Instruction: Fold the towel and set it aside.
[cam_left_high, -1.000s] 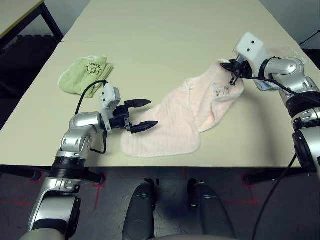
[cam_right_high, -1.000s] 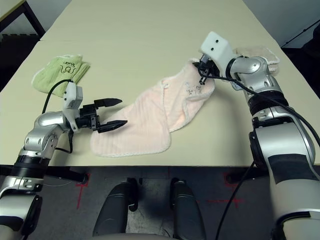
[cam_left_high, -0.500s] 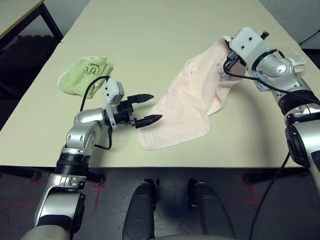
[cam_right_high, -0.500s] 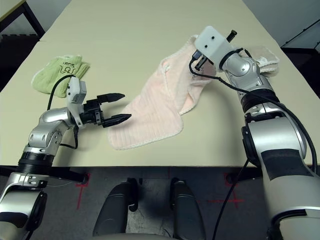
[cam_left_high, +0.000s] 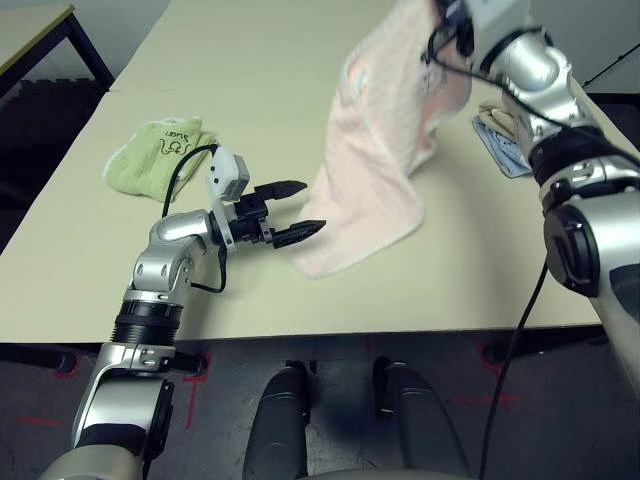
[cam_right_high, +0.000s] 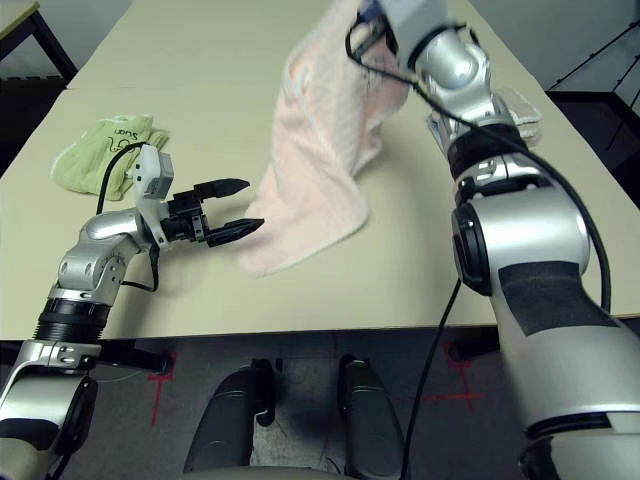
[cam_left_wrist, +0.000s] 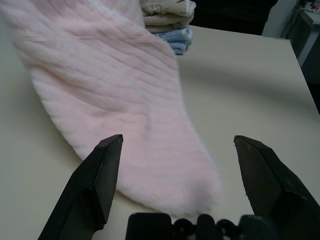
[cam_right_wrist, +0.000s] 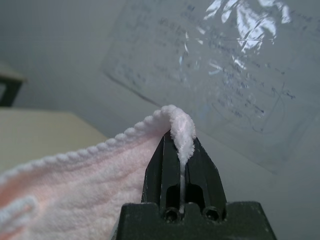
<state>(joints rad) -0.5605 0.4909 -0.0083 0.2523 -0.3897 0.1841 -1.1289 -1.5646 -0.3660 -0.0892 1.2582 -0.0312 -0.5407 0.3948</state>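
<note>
The right gripper (cam_right_wrist: 180, 150) pinches the pale pink ribbed terry towel (cam_left_high: 370, 160) by its looped edge, hanging it straight beside the wide-open left gripper (cam_left_high: 297, 209), which seems placed to catch the lower end.

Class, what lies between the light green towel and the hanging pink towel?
The left gripper, fingers open, lies between the green towel and the pink towel, seen in the left eye view.
</note>
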